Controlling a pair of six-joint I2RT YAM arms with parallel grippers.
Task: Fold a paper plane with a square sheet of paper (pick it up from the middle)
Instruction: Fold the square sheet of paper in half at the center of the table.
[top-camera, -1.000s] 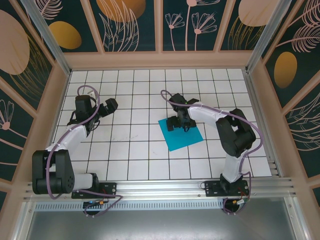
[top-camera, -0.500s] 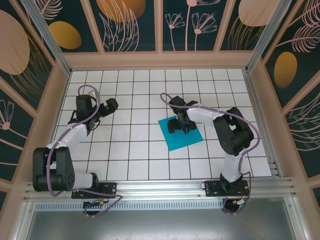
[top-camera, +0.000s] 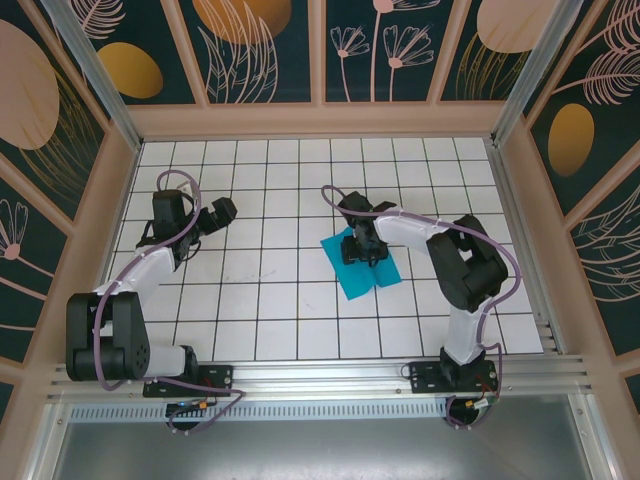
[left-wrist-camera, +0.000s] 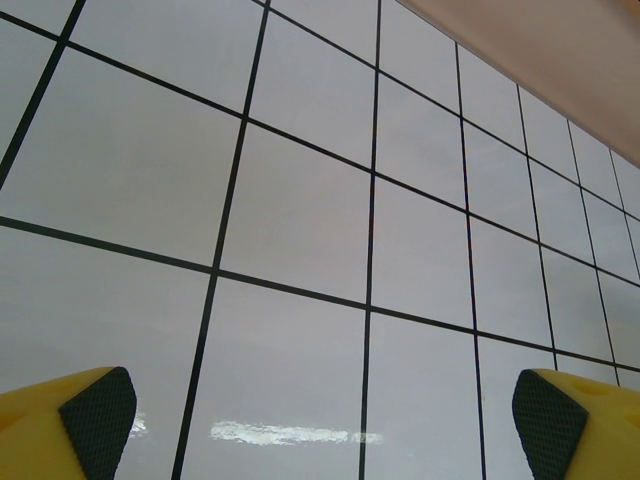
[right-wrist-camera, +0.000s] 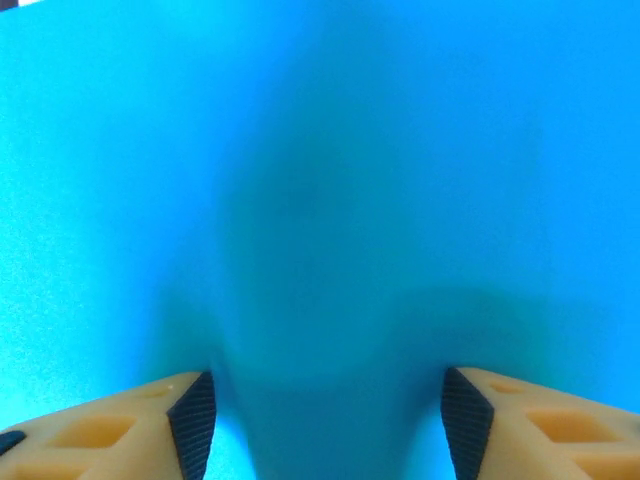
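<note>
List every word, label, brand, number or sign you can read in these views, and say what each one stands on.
None: no text can be read in any view.
The square sheet of paper is plain teal, with no print on the face that shows.
The tiled table bears only black grid lines.
The walls bear only painted leaves and flowers.
Any marking on the small board near the left arm's base is too small to read.

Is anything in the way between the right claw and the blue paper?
No, nothing visible. The right gripper sits right on the square sheet of paper. Its fingers press down on the sheet, and the paper humps up between them.
</note>
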